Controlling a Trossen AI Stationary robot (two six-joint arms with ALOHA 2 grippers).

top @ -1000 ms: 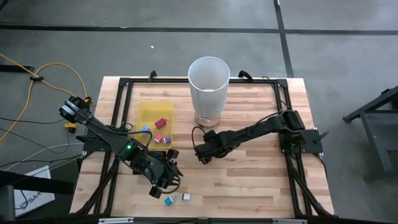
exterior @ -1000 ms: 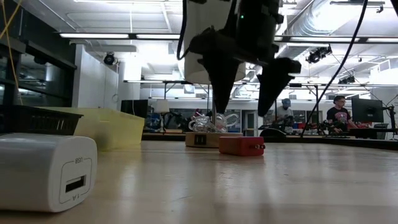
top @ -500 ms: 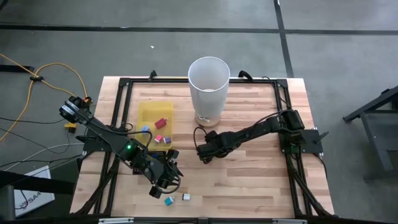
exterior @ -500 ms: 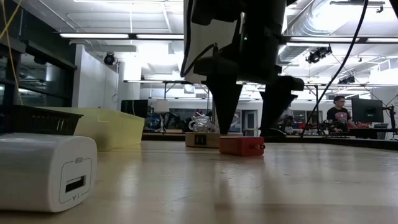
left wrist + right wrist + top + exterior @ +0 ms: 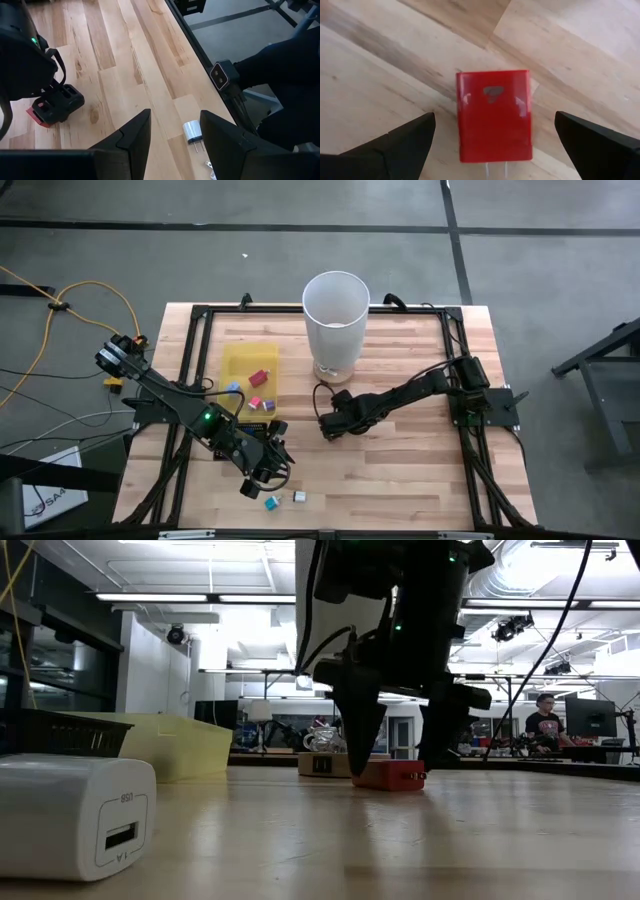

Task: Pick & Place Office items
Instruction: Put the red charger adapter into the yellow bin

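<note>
A red block-shaped charger lies flat on the wooden table, at about the table's middle. My right gripper is open and low over it, one finger on either side and neither touching. My left gripper is open and hovers near the table's near edge. A white charger lies on the table nearer that edge, next to a small teal piece. Red, blue and pink pieces sit in the yellow tray.
The tall white bin stands at the far edge, behind the right gripper. A black mesh tray lies beside the yellow tray, partly under the left arm. Bare wood stretches right of the right gripper. People sit in the room beyond the table.
My right gripper has come down from above the red charger to table height, staying open, so its fingers now stand on either side of the charger. The charger and the left arm have kept still.
</note>
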